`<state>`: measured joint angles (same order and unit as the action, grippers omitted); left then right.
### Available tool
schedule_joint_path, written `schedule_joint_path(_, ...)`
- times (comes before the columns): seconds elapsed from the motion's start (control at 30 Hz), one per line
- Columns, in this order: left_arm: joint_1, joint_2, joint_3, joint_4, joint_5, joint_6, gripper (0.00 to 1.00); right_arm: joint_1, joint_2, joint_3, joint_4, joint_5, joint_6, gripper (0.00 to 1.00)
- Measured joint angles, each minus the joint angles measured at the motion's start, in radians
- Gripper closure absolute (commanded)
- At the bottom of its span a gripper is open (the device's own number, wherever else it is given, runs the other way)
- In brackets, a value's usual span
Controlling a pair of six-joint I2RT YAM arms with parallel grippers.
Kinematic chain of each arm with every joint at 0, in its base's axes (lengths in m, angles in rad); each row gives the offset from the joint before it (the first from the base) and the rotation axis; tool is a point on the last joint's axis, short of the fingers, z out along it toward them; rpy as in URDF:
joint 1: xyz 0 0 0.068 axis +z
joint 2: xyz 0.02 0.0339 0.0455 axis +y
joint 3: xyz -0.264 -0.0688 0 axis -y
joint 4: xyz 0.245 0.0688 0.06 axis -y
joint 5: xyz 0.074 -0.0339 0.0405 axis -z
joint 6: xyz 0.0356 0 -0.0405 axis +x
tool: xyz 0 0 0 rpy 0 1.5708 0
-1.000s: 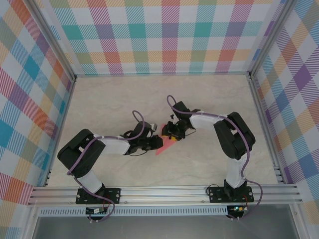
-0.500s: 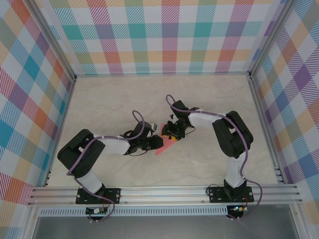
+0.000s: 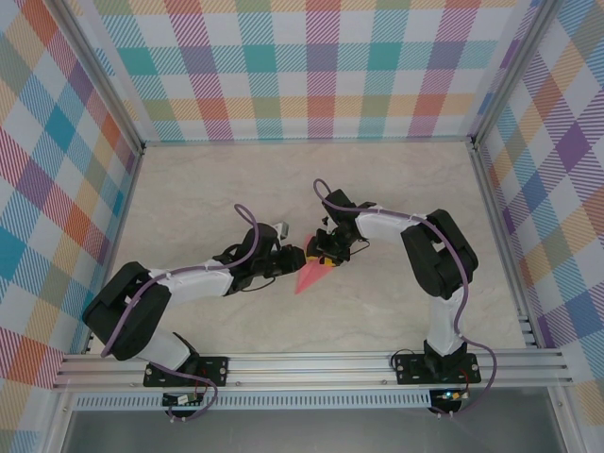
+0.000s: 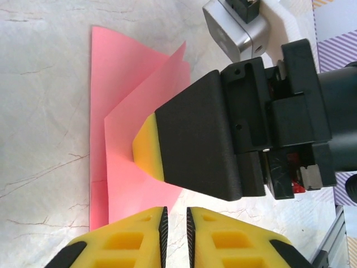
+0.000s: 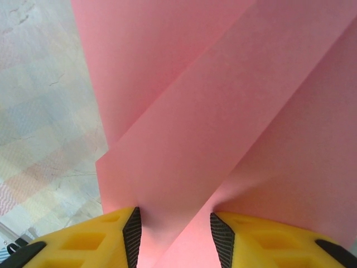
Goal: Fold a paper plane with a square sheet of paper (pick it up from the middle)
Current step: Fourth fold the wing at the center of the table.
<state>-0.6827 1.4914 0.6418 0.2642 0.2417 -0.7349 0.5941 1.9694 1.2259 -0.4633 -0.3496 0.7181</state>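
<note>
Pink sheet of paper [image 3: 310, 276], already creased into a narrow triangle, lies on the marble-patterned tabletop [image 3: 208, 189] near the middle, between the two arm ends, with its point towards the near edge.

Left gripper [image 3: 293, 257] sits just beside the paper's left edge. In the left wrist view its yellow fingers [image 4: 120, 245] stand almost together with a thin slit between the black pads, and nothing is caught in that slit. The left gripper [image 4: 175, 211] hovers at the lower edge of the paper [image 4: 120, 95], which shows one flat layer on the table and a second flap lifted off it.

Right gripper [image 3: 321, 259] is at the wide far end of the paper. From the left wrist view, one black finger with a yellow tip [image 4: 148, 148] comes down onto the upper layer, touching it. In the right wrist view the right gripper [image 5: 175, 218] has its jaws partly apart, the folded paper [image 5: 223, 111] running between and beyond them. A diagonal crease crosses the sheet. The pads are not seen pinching the paper, so the grip reads as released and straddling.

Checked panels [image 3: 321, 66] enclose the table on three sides. A metal rail [image 3: 311, 363] runs along the near edge.
</note>
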Motion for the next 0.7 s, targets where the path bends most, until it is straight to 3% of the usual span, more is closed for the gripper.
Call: schedule_joint_path(0.7, 0.0, 0.17, 0.012, 0.052, 0.056, -0.032, 0.89, 0.003, 0.032, 0.051, -0.058, 0.005, 0.0, 0.53)
